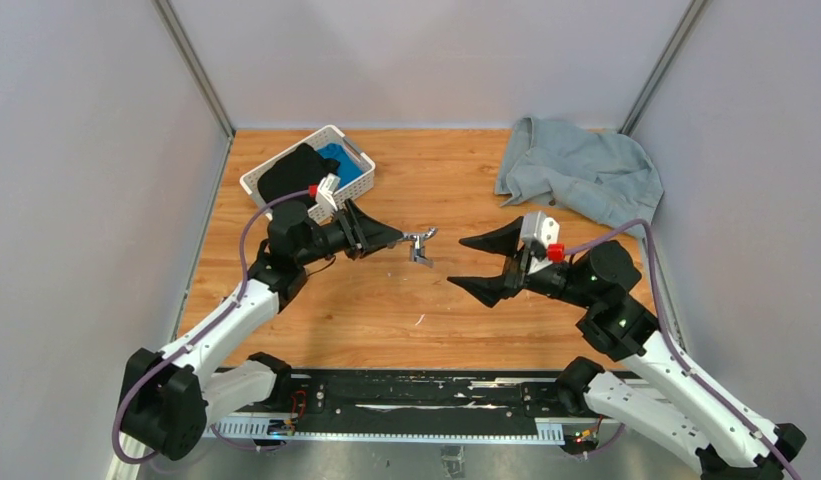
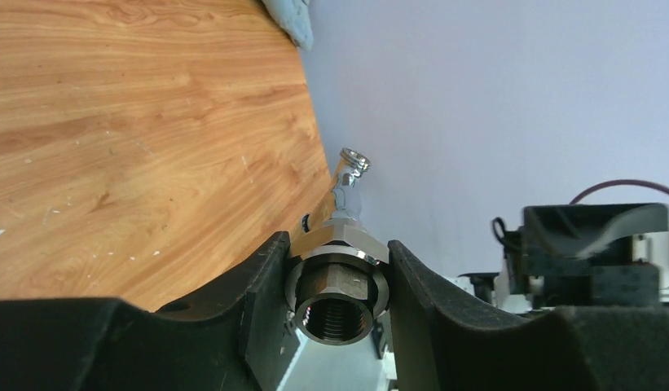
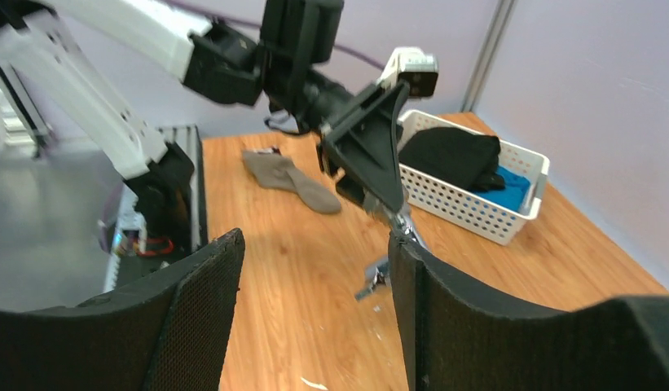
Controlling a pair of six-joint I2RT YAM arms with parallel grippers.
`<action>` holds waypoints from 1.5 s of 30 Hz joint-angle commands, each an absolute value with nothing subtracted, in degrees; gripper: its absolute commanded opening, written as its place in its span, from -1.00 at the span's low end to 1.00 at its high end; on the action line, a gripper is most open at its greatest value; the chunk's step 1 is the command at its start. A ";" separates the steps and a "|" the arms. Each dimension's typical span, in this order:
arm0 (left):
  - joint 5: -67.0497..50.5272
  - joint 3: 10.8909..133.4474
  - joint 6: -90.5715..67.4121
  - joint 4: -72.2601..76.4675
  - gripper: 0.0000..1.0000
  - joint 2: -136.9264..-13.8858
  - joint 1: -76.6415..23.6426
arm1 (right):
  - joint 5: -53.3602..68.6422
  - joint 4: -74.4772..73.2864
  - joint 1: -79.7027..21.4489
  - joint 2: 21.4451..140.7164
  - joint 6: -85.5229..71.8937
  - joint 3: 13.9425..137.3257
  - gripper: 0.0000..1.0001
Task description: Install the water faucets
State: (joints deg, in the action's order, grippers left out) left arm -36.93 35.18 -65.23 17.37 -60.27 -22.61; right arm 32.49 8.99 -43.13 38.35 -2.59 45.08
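Top external — left arm (image 1: 236,310) outstretched, left fingers (image 1: 374,234) gripping faucet (image 1: 420,246), right fingers (image 1: 494,239) spread.

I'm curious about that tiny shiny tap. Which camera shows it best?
The left wrist view: the faucet sits close up, clamped in the left claw, threaded opening facing the camera. From above it is only a glint; the right wrist view shows just part of it, farther off.

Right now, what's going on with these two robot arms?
The left gripper is clamped on a small silver faucet, holding it above the wooden table with its threaded end back between the fingers. The right gripper faces it, jaws open and empty, a short gap away.
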 commanded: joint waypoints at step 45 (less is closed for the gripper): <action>-54.16 49.67 -75.61 1.91 -1.00 -61.35 -22.32 | 3.73 28.58 -58.45 53.48 58.78 33.49 0.35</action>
State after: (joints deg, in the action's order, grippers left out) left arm -50.57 47.59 -74.22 -0.51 -63.13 -22.61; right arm 1.02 25.45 -57.63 51.68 57.76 32.34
